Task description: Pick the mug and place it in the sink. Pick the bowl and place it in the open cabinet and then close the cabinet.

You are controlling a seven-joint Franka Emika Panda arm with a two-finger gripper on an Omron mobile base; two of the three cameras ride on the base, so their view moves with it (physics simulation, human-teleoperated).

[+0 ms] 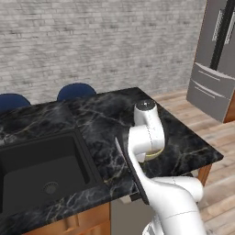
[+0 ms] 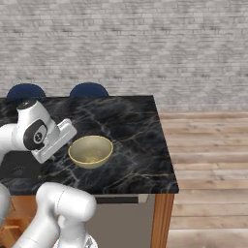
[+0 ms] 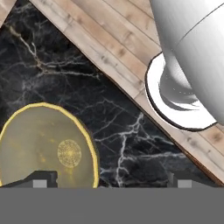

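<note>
Grey brick wall [image 2: 145,43], plank floor [image 2: 208,160]

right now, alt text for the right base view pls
A pale yellow bowl sits upright and empty on a black marble counter, with the white robot arm's hand beside it on its left. Behind are two blue chairs and a grey brick wall.

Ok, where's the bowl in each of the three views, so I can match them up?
Left base view: bowl right of centre, mostly hidden behind the arm, only a rim sliver showing.
Right base view: left of centre, fully visible.
Hand view: lower left, seen from above.
Shared landmark: the black marble counter under it.
</note>
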